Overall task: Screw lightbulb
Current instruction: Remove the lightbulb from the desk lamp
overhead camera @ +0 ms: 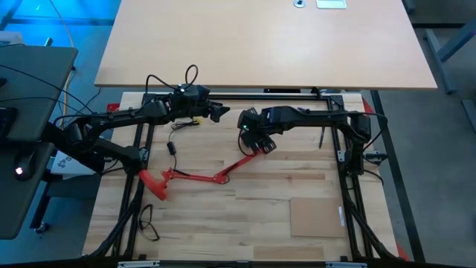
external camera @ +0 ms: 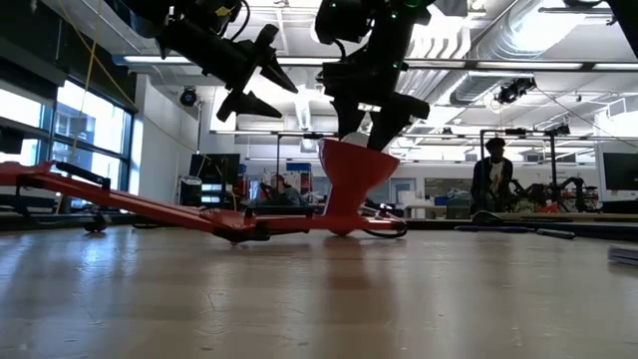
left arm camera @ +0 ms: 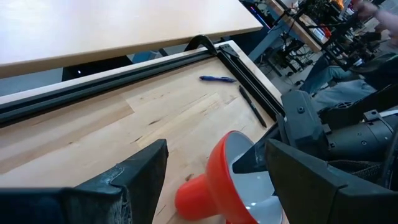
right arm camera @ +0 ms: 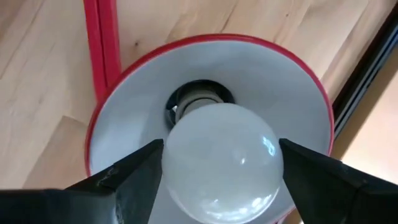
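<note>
Right wrist view showed the small white pear-shaped lightbulb [right arm camera: 219,158], centre frame, seated base-first in the red lamp shade's [right arm camera: 308,81] socket, with the right gripper [right arm camera: 219,177] spread beside it, apparently releasing, so tightening looked nearly finished.

Frosted, smooth lightbulb [right arm camera: 221,158]; glossy red lamp shade [right arm camera: 305,68]; matt wooden table [overhead camera: 245,208].

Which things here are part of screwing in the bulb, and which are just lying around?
Part of the job:
- lightbulb, sitting in the socket inside the shade
- red lamp, shade facing up
- right gripper, open around the bulb
- left gripper, open, hovering beside the lamp

Just lying about:
- blue pen
- black pen
- cardboard piece
</note>
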`<move>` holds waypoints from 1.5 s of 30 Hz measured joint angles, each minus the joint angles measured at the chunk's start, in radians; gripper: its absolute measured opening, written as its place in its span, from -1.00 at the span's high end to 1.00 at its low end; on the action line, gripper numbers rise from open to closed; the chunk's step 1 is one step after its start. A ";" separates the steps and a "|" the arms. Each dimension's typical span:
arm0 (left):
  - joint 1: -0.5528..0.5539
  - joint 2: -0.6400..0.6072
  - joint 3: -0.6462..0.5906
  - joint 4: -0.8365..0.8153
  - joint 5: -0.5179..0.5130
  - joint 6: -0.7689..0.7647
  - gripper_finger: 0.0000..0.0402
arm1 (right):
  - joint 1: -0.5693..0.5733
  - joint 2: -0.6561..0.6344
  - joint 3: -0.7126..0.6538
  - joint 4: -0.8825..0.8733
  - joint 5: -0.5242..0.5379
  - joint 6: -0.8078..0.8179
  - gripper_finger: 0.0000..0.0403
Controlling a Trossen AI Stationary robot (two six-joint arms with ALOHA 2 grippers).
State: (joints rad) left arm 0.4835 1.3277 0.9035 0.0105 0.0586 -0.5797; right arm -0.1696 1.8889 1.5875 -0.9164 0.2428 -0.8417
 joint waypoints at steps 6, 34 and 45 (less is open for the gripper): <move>0.000 0.000 0.000 0.000 0.000 0.000 -0.30 | 0.007 0.000 0.000 -0.004 -0.015 0.053 -0.51; 0.000 0.000 0.000 -0.007 0.000 0.015 -0.30 | -0.026 -0.002 0.337 -0.190 -0.244 0.470 -0.70; 0.000 0.000 0.000 -0.021 0.001 0.017 -0.30 | -0.142 -0.007 0.177 -0.245 -0.349 1.171 -0.70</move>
State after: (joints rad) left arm 0.4835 1.3277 0.9035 -0.0108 0.0593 -0.5628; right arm -0.3118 1.8820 1.7647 -1.1610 -0.1062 0.3294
